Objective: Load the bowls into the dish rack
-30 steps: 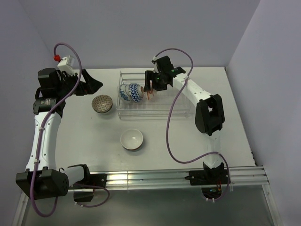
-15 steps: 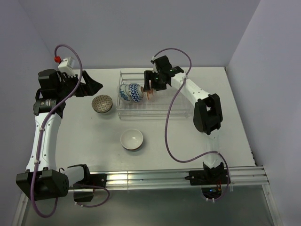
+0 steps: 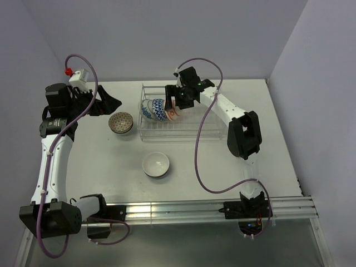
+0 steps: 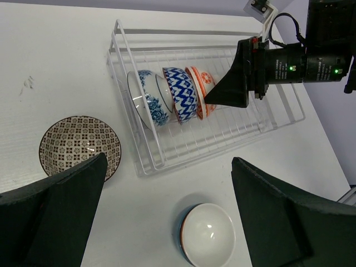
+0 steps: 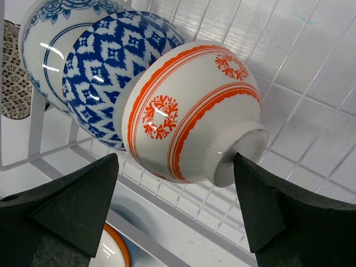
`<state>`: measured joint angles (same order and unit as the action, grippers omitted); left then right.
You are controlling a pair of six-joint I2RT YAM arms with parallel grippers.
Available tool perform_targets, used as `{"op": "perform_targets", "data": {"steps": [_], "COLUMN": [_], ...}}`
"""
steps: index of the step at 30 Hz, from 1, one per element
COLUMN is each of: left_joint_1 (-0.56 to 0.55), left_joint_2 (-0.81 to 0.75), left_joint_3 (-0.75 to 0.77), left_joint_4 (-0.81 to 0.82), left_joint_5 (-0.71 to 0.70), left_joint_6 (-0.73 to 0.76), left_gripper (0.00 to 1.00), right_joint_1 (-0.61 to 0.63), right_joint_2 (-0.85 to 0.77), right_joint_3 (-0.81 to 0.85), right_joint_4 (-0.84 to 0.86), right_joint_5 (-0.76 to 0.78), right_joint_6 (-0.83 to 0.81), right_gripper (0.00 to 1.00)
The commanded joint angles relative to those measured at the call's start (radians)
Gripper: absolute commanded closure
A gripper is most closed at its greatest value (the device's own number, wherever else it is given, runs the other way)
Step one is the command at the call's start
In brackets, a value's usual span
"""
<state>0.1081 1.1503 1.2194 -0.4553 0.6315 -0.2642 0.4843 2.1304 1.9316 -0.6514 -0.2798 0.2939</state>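
Straddling the orange-red patterned ceramic bowl (image 5: pixel 189 105), propped on edge in the clear wire dish rack (image 4: pixel 167 49), the right hand (image 5: pixel 178 194) is spread, gripping nothing. The grey-brown patterned bowl (image 4: pixel 78 144) lies on the surface (image 4: pixel 55 67) left of the rack, nearest the wide-open, empty left hand (image 4: pixel 167 222).

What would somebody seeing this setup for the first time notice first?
Three patterned bowls stand on edge in a row in the rack: a floral bowl, a zigzag bowl and an orange bowl, with the right claw spread open around the orange one. Outside the rack, a brown bowl sits by its left end and a white bowl in front of it.
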Motion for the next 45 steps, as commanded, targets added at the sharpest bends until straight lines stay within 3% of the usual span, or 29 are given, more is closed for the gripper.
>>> {"op": "perform_targets", "data": {"steps": [1, 11, 16, 20, 26, 30, 32, 45], "left_joint_1": [0.005, 0.019, 0.044, 0.051, 0.050, 0.048, 0.041, -0.031], "left_joint_2": [-0.037, 0.011, 0.058, 0.114, 0.189, 0.273, 0.313, 0.471], "left_joint_3": [-0.003, 0.008, -0.020, -0.038, -0.035, -0.012, -0.012, 0.009], "left_joint_4": [0.014, -0.080, -0.109, -0.117, -0.115, -0.140, -0.134, -0.077], "left_joint_5": [0.019, -0.039, -0.180, -0.289, -0.386, -0.412, -0.435, -0.475], "left_joint_6": [0.019, 0.100, 0.160, 0.186, 0.137, 0.112, 0.099, 0.042], "left_gripper": [0.01, 0.00, 0.02, 0.09, 0.11, 0.20, 0.29, 0.46], "right_joint_1": [0.005, 0.002, -0.010, -0.015, -0.021, -0.021, -0.023, -0.056], "right_joint_2": [-0.033, -0.069, -0.130, -0.181, -0.279, -0.352, -0.368, -0.437], "right_joint_3": [0.036, 0.052, 0.041, 0.015, -0.051, -0.101, -0.121, -0.214], "right_joint_4": [0.016, 0.003, -0.005, -0.011, -0.008, -0.001, -0.005, -0.005], "right_joint_5": [-0.022, -0.013, -0.006, 0.004, 0.054, 0.073, 0.080, 0.085], "right_joint_6": [0.001, -0.006, -0.024, -0.039, -0.068, -0.078, -0.084, -0.084], "right_gripper": [0.09, 0.00, 0.00, 0.00, 0.00, 0.00, 0.00, 0.00]}}
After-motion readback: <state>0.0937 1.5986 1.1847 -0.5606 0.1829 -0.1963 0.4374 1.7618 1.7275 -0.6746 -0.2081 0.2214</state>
